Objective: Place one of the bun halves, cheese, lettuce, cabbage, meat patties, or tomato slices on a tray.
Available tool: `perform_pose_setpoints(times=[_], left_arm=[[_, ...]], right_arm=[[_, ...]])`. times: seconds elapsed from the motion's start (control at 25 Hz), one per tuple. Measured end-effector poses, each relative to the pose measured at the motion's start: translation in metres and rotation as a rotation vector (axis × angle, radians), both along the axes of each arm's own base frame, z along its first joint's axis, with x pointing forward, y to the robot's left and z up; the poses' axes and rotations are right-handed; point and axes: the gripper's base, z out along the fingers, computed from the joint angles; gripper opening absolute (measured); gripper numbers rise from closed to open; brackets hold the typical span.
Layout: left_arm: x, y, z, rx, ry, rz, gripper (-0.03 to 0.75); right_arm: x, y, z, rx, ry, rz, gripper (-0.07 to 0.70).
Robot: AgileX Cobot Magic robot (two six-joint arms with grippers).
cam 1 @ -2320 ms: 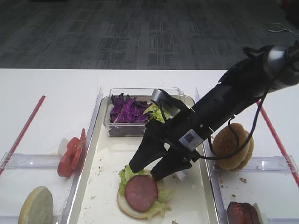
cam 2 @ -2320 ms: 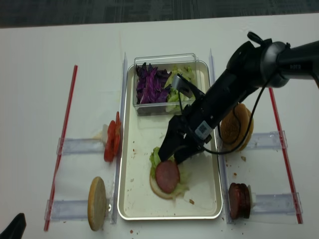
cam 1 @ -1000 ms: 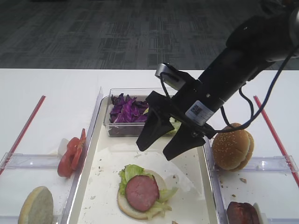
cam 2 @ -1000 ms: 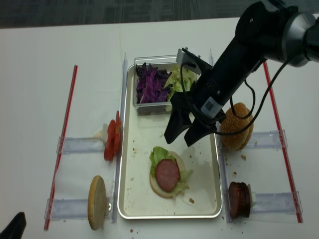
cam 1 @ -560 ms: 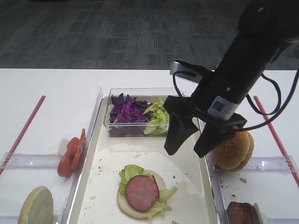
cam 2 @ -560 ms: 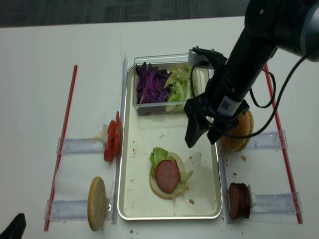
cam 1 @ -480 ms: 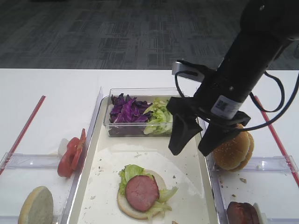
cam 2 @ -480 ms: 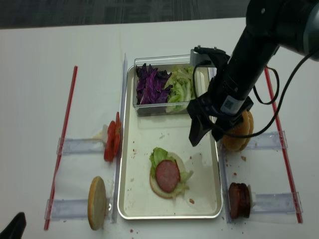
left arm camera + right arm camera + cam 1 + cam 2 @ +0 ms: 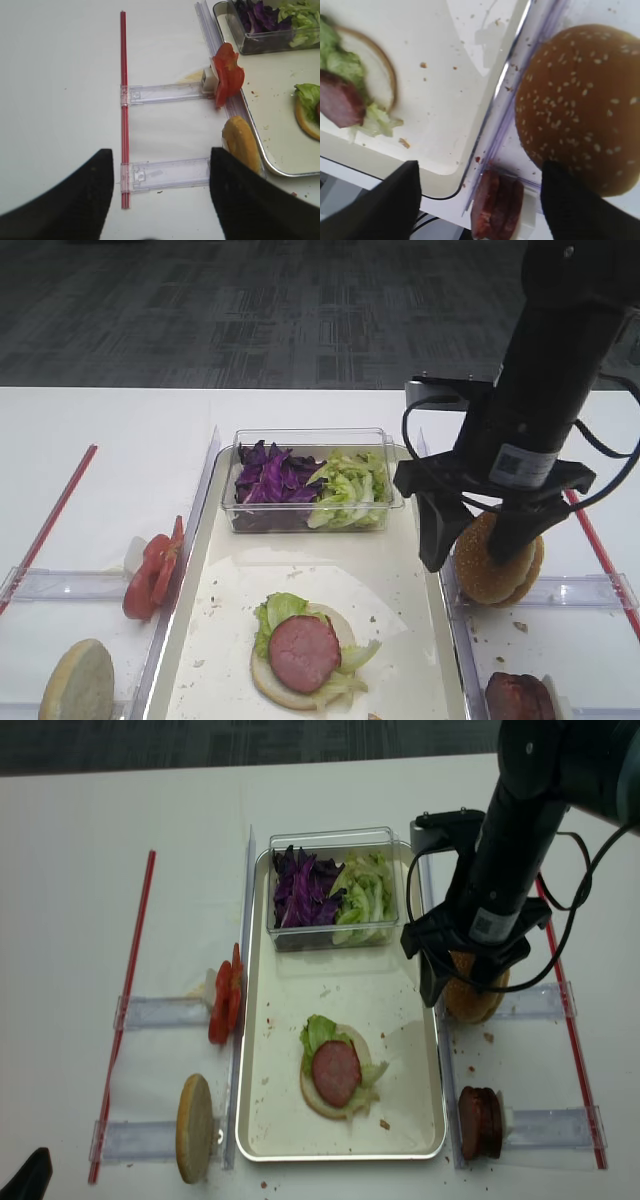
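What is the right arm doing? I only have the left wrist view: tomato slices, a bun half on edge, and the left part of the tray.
Observer: The right tool hangs open and empty above a sesame bun, just outside the right rim of the tray.
Operator: Is anything stacked on the tray?
Observer: Yes. A bun base carries lettuce with one meat patty on top.
Operator: Any patties left outside?
Observer: A stack of patties stands on edge in a clear holder, right of the tray's near corner.
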Motion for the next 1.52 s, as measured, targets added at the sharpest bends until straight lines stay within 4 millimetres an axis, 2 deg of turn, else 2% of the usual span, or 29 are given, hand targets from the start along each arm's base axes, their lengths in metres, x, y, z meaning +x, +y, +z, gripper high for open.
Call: perform_pose_setpoints(times=[0.48, 0.76, 0.84, 1.32, 1.52], left_arm=[[0.000, 0.000, 0.000, 0.000, 0.000, 0.000, 0.428], [0.000, 0.000, 0.000, 0.000, 0.000, 0.000, 0.428], [0.000, 0.000, 0.000, 0.000, 0.000, 0.000, 0.428], [0.000, 0.000, 0.000, 0.000, 0.000, 0.000, 0.428], [0.000, 0.000, 0.000, 0.000, 0.000, 0.000, 0.428]], right_arm=[[0.003, -0.006, 0.001, -0.069, -0.027, -0.004, 0.510], [0.010, 0.001, 0.040, 0.020, -0.141, -0.024, 0.510], [0.010, 0.001, 0.044, 0.031, -0.150, -0.026, 0.510], [0.012, -0.005, 0.043, -0.023, -0.169, -0.009, 0.510], [0.020, -0.025, 0.043, -0.025, -0.170, -0.063, 0.510]])
